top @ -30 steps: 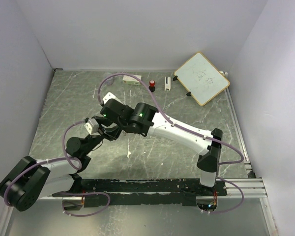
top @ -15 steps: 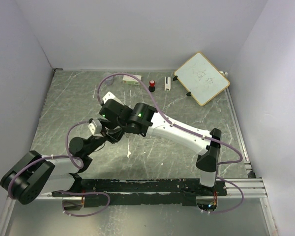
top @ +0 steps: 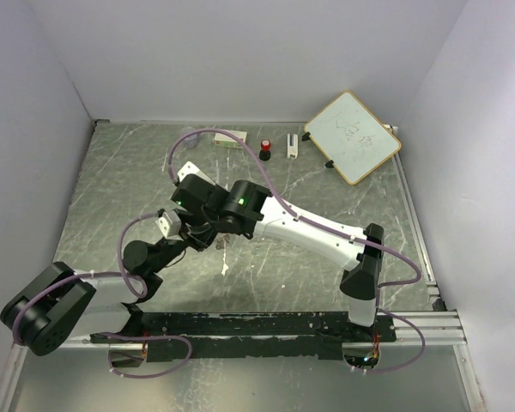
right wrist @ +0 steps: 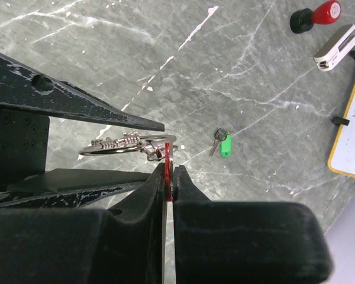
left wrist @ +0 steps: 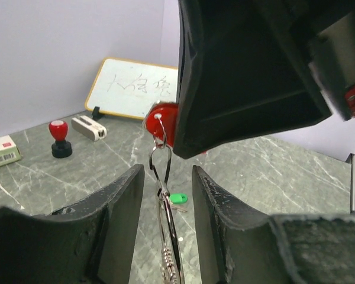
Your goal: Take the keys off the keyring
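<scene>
1. the left gripper (left wrist: 167, 171) and the right gripper (right wrist: 169, 167) met tip to tip above the table (top: 112, 172), left of its middle in the overhead view.
2. the right claw was clamped tight on the red key (left wrist: 154, 127), its two fingers pinching the flat plastic head, which showed edge-on in the right wrist view.
3. the keyring (right wrist: 118, 143) sat in the air between the left fingers (left wrist: 121, 207), clear of the table, with a thin wire loop running through the hole in the red key's head.
4. the left claw stood narrow, one finger on each side of the ring. the visible gap was wider than the wire, and it could not be told whether the pads pressed the ring.
5. the green key (right wrist: 225, 145) lay flat on the table, apart from the ring and a little beyond the grippers.
6. near the far edge stood a knob (left wrist: 59, 137) with a red top, a white block (left wrist: 89, 127) just beside it, and a whiteboard (left wrist: 136, 89) further right.
</scene>
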`<action>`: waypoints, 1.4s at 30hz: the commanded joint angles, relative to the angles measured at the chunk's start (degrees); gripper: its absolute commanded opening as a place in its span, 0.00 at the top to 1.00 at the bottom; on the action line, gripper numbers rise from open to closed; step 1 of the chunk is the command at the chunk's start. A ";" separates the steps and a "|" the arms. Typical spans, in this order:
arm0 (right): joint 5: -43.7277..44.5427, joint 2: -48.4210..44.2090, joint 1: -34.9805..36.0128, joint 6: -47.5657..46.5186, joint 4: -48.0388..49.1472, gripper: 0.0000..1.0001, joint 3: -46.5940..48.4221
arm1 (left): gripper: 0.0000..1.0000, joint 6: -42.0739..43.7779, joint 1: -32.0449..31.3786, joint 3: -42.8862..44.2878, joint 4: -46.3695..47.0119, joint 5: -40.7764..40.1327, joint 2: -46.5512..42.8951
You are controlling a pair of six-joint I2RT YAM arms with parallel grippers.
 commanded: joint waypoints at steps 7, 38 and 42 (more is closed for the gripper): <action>0.14 -0.25 0.56 -0.24 1.39 1.00 0.80 | 0.50 2.40 -1.82 0.94 6.06 -4.89 4.25; -0.37 -0.66 0.70 -0.63 2.42 1.00 -0.80 | 0.52 4.68 -2.31 1.20 5.60 -7.22 2.58; -0.39 -0.68 0.69 -0.62 2.49 1.00 -0.66 | 0.55 5.08 -2.25 1.04 5.15 -7.64 2.07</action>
